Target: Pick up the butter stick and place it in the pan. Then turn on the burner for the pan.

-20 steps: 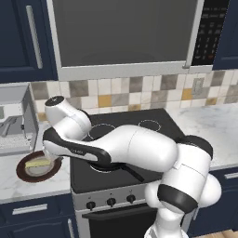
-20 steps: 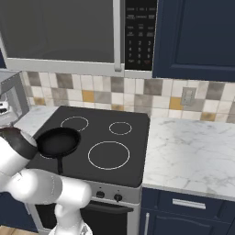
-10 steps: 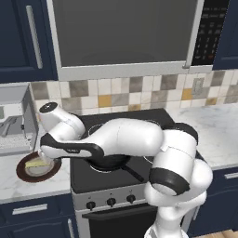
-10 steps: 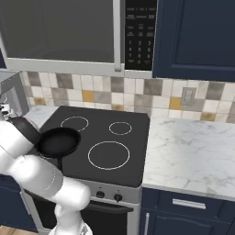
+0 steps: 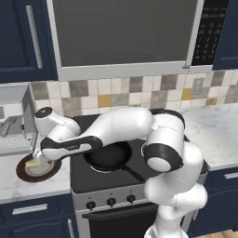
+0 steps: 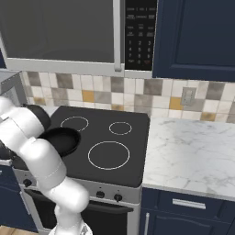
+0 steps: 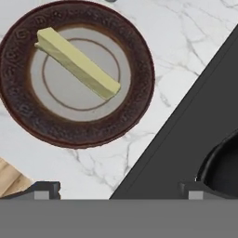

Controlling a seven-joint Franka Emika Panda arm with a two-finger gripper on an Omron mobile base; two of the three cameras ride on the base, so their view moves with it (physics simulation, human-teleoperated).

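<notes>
The butter stick [image 7: 76,62], a pale yellow bar, lies diagonally on a brown-rimmed plate [image 7: 142,88] on the marble counter left of the stove. My gripper [image 7: 121,190] hangs open above the counter between the plate and the cooktop edge, with the butter stick up and left of it and nothing between its fingers. In the left base view the gripper [image 5: 41,160] sits over the plate [image 5: 23,175], partly hiding the butter stick [image 5: 30,164]. The black pan [image 5: 109,155] [image 6: 59,140] [image 7: 223,169] rests on the front-left of the cooktop. The burner under the pan is hidden.
Three other white burner rings [image 6: 108,155] mark the black cooktop [image 7: 181,135]. Knobs [image 5: 111,202] line the stove front. A grey appliance [image 5: 14,132] stands behind the plate. Wooden floor shows past the counter's front edge. My arm stretches low across the pan.
The arm's upper links have leaned further left toward the plate. The hand has stayed over the plate's right edge, jaws open throughout.
</notes>
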